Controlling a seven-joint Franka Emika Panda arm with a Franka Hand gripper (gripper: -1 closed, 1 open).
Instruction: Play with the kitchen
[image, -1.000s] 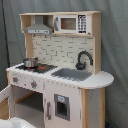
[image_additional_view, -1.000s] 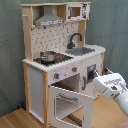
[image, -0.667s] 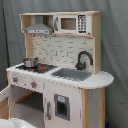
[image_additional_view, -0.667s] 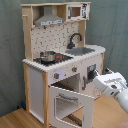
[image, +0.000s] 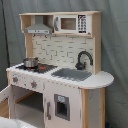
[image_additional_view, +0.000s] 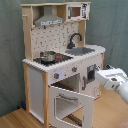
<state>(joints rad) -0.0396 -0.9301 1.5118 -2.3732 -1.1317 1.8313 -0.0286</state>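
1. The claw itself is not showing clearly in either view; only the arm's white wrist housing (image_additional_view: 114, 80) is reaching in from the second exterior view's right, so I cannot tell how the claw is set.
2. Compared with a second ago, the arm is sitting at about the same height and nearer the kitchen (image_additional_view: 60, 60), while the oven door (image_additional_view: 70, 102) is hanging open just as before; I judge the play is moving on to the cabinet front beside the oven.
3. The arm is stretching roughly level, its end out in front of the kitchen, well clear of the right-hand door with the dark dispenser panel (image_additional_view: 91, 73).
4. The kitchen is standing upright on the wooden floor (image_additional_view: 15, 120), a small pot (image_additional_view: 48, 56) resting on its stovetop, the faucet (image: 83, 59) arching over the sink (image: 71, 74).
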